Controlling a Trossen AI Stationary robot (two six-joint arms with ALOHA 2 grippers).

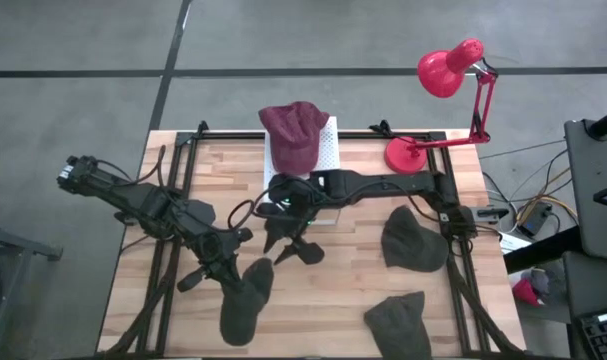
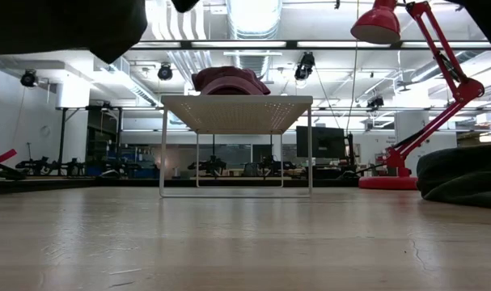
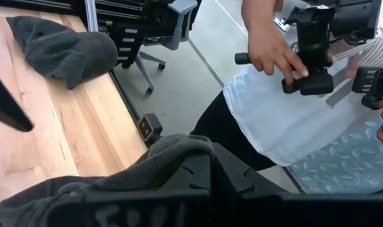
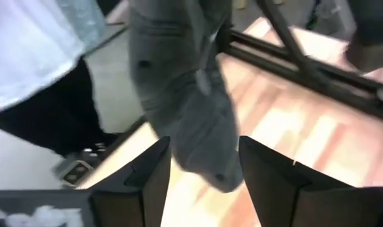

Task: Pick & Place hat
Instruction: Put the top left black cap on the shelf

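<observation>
No words, numbers or signs can be read here. The left gripper [image 3: 204, 189] has pale raised letters on its dark body, but they are cut off and too blurry to make out. The hats, lamp and tabletop show no labels

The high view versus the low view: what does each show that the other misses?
Only the high view shows both arms: the left gripper shut on a dark grey cloth hat, the open right gripper beside it, and two more dark grey hats lying on the wooden table. Only the low view shows the rack's thin legs and the workshop room behind. Both show the maroon hat resting on the white perforated rack and the red desk lamp.
</observation>
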